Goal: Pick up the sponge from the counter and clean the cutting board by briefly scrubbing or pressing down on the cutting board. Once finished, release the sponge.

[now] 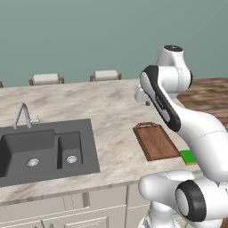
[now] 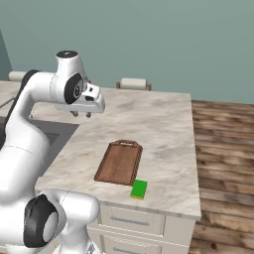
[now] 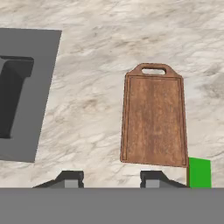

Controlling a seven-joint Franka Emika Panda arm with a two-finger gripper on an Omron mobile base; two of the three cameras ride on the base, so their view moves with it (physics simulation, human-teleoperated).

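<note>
Teal wall is running behind a long island, with plank flooring showing off to the right. Across most of the scene, the counter (image 2: 163,124) is stretching out as a veined marble slab over cream cabinets, and a dark double sink (image 1: 44,151) with its faucet (image 1: 22,115) is sitting well to the left.

Above the slab, the white arm is holding the gripper (image 2: 82,114) high over the middle of the counter, clear of everything. Its two dark fingertips (image 3: 69,178) are standing apart with nothing between them, moderately wide.

On the right part of the slab the cutting board (image 2: 120,162) is lying flat, its handle pointing toward the far side. Just beside the board's near right corner, the sponge (image 2: 139,189) is resting near the front edge of the counter; whether it is actually touching the board I cannot tell.

That sponge is looking light and soft to me, likely to squash under the fingers rather than slip. I would guess taking it across its narrow width, coming straight down on the green top, is suiting it best, with the fingers closing gently. Being so close to the board's rim, one finger is probably needing to slide in carefully on that side.
</note>
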